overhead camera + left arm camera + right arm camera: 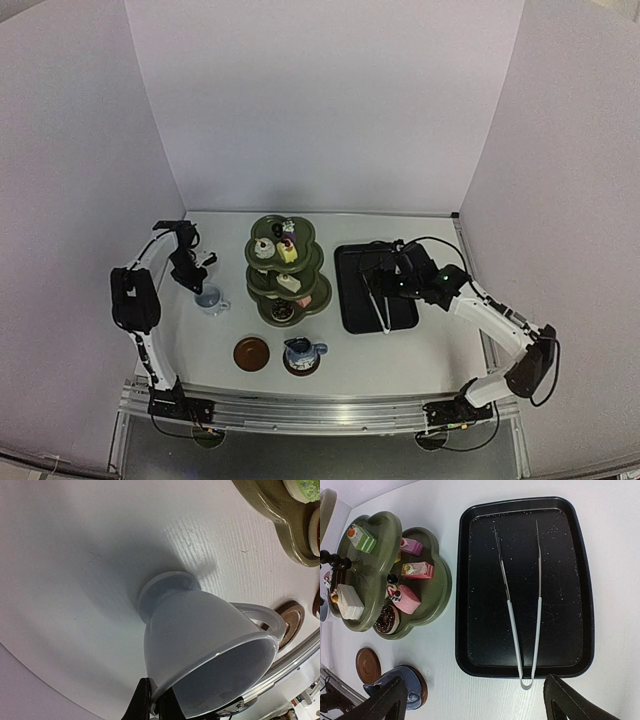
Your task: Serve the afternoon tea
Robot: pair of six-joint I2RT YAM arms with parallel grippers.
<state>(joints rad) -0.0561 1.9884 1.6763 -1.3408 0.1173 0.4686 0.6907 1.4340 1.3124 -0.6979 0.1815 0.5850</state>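
Note:
The pale blue cup [211, 299] [200, 635] stands left of the dark green three-tier stand [285, 270] [427, 550], which holds small colourful pastries [417, 570]. My left gripper [198, 287] [154, 703] is shut on the cup's rim, one finger inside and one outside. The cup's foot looks to rest on the table. An empty brown saucer [251, 353] [368, 665] [292, 622] lies near the front. Beside it the dark blue jug [303, 352] [395, 689] sits on a second saucer [421, 687]. My right gripper [385, 285] [475, 706] hangs open above the tray's near edge, holding nothing.
A black rectangular tray [352, 310] [575, 580] lies right of the stand, with metal tongs [380, 303] [522, 610] lying in it. White walls close in the table on three sides. A metal rail [320, 410] runs along the near edge.

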